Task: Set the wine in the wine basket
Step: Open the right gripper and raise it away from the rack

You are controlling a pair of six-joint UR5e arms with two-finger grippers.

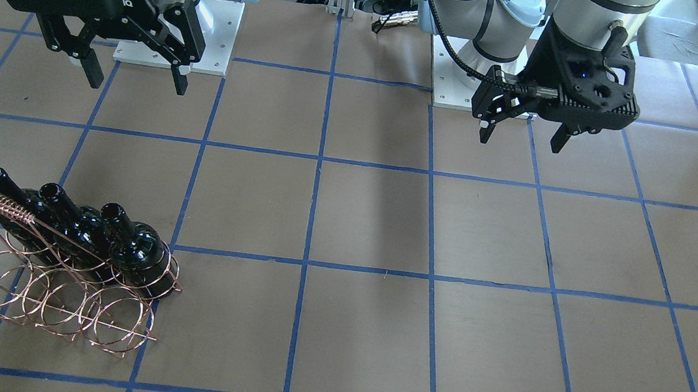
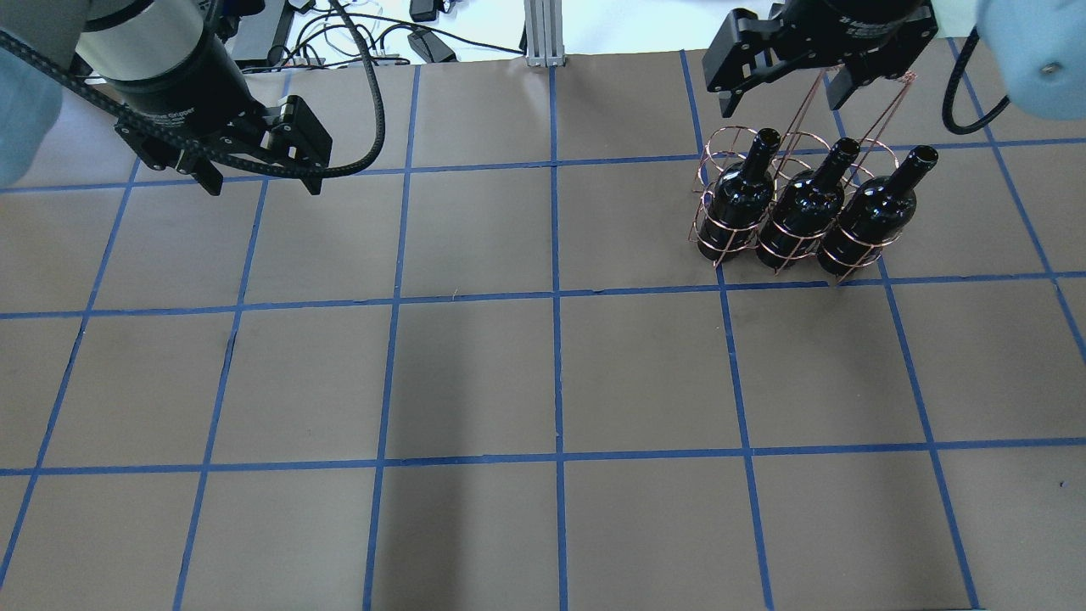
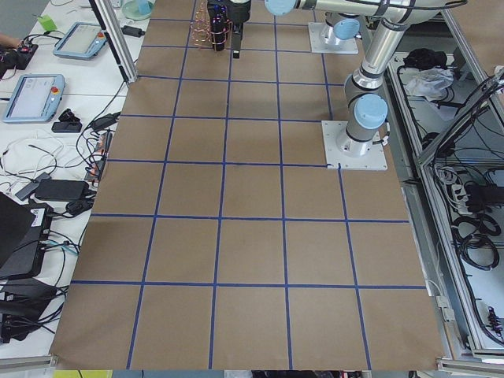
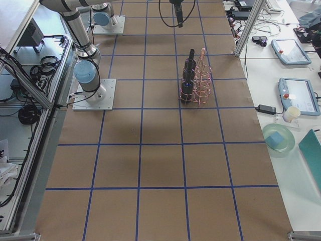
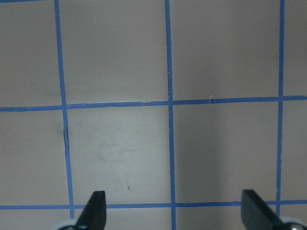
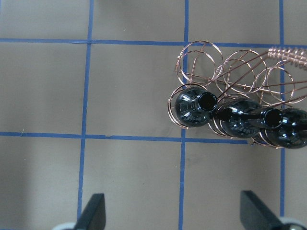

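Observation:
Three glossy black wine bottles (image 2: 736, 199) (image 2: 802, 212) (image 2: 865, 221) stand side by side in the copper wire wine basket (image 2: 711, 157), in the row of rings nearer the robot. They look alike, so I cannot tell which is the task's wine. The basket's other row of rings is empty. My right gripper (image 2: 780, 98) hangs open and empty, high above the basket. In the right wrist view the bottles (image 6: 194, 106) and basket (image 6: 199, 60) lie well beyond the open gripper (image 6: 173, 211). My left gripper (image 2: 263, 182) is open and empty over bare table (image 5: 120, 143).
The brown paper table (image 2: 551, 373) carries a blue tape grid. The two arm bases (image 1: 177, 32) (image 1: 462, 71) stand at the robot's edge. Cables and boxes (image 2: 424, 42) lie beyond the far edge. Tablets and a cup (image 4: 291, 113) sit on a side desk.

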